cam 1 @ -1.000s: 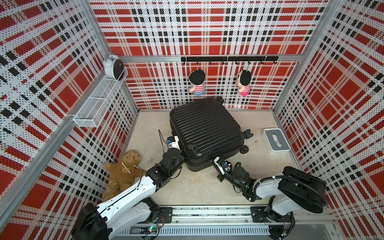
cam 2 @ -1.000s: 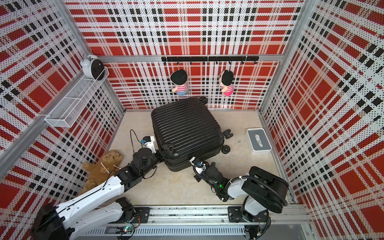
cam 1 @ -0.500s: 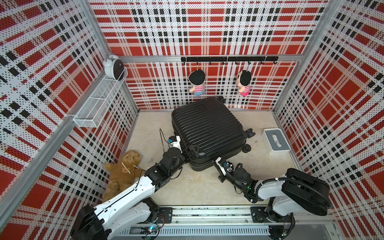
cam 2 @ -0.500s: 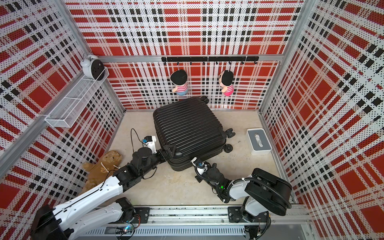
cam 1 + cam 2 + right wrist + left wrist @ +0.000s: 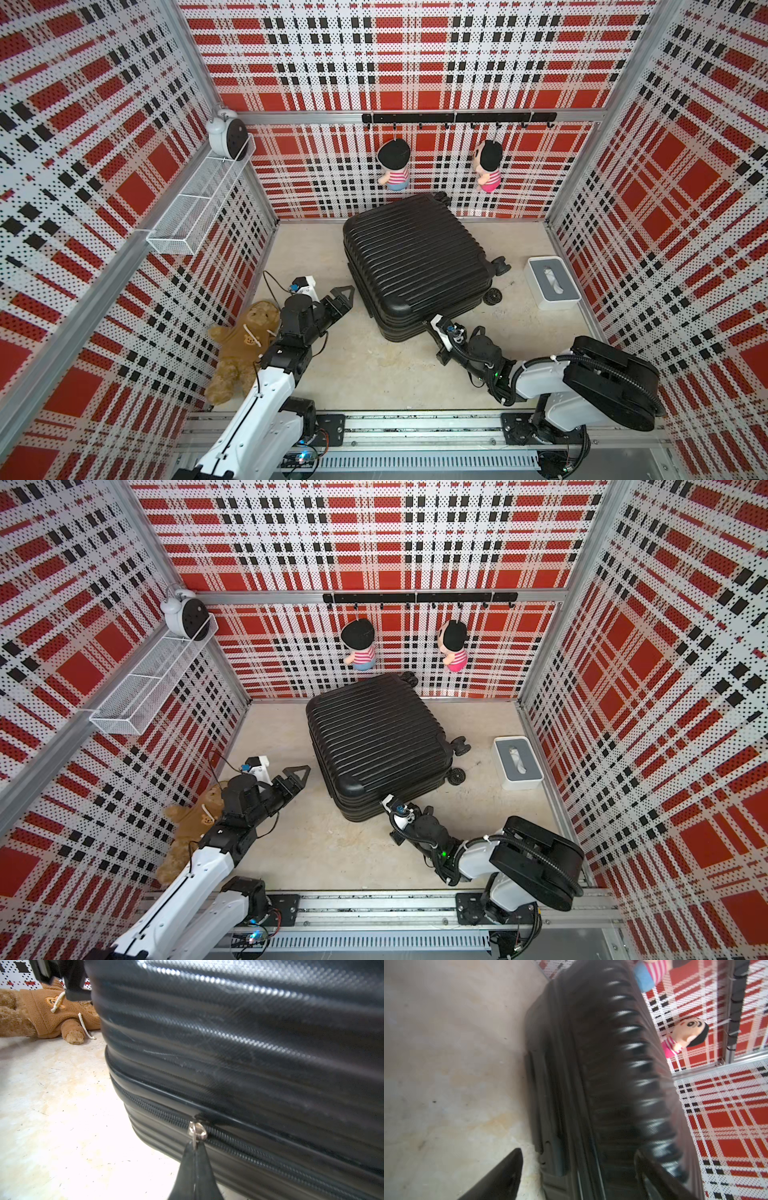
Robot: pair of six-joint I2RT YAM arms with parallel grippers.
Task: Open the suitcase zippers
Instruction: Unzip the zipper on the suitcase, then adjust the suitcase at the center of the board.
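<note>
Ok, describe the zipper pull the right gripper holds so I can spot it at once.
Find the big black ribbed suitcase lying mid-floor, then its side nearest the robot, where the right gripper touches it. There, on the black zipper track in the seam, sits the small zipper pull pinched in that gripper: the only silver piece among black.
</note>
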